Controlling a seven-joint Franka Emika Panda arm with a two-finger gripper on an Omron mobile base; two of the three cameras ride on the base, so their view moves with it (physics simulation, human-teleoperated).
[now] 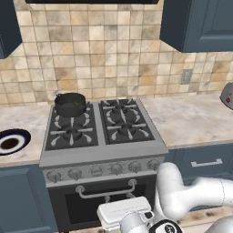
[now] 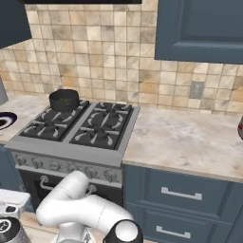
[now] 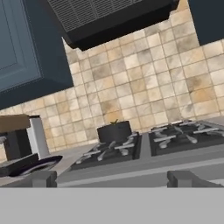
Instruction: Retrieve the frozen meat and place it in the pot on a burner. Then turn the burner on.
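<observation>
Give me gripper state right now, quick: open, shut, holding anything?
Gripper: jaws open wide, holding nothing, low in front of the stove, well short of the pot.

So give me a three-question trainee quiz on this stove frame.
1. True or false: the pot sits on the stove's back-left burner.
2. What lies on the counter left of the stove: A) a round dark-rimmed plate, B) a kettle, C) a cutting board?
3. Fill in: the claw is ____.

Key: 1 true; 2 A; 3 open, holding nothing.
</observation>
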